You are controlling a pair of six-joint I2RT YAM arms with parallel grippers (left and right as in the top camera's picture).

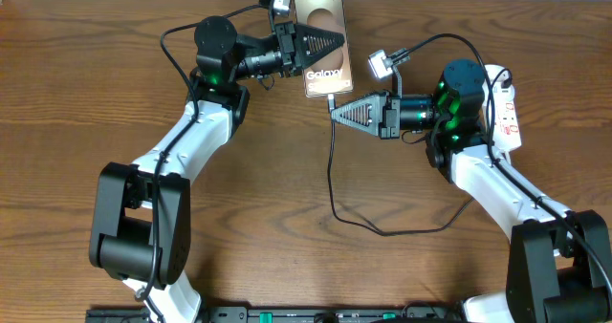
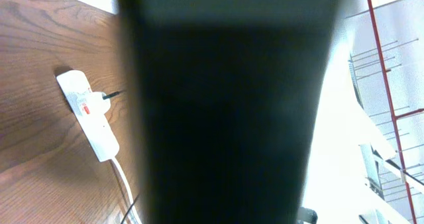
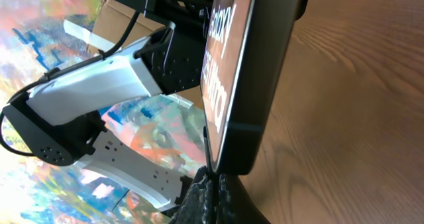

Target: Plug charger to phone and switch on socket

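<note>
The charger [image 1: 332, 170] lies in a slack loop on the tabletop [image 1: 76, 75], nearest the arm bases. One end heads right and slips behind the right arm, towards the socket [image 1: 508, 108], a white strip whose red markings are too small to read. The other end rises to the right gripper [image 1: 337, 114], whose jaws are pinched together on the small plug tip, aiming it at the bottom edge of the phone [image 1: 321, 10]. In the right wrist view the tip meets that edge, but I cannot tell whether it is seated.

Farther back, the phone is tipped up off the wood. The jaws of the left gripper [image 1: 340, 41] are clamped across its body, probably to steady the port against the push. White lettering reads "Galaxy"; the line beneath is too skewed to read. The socket's switch looks like a later step.
</note>
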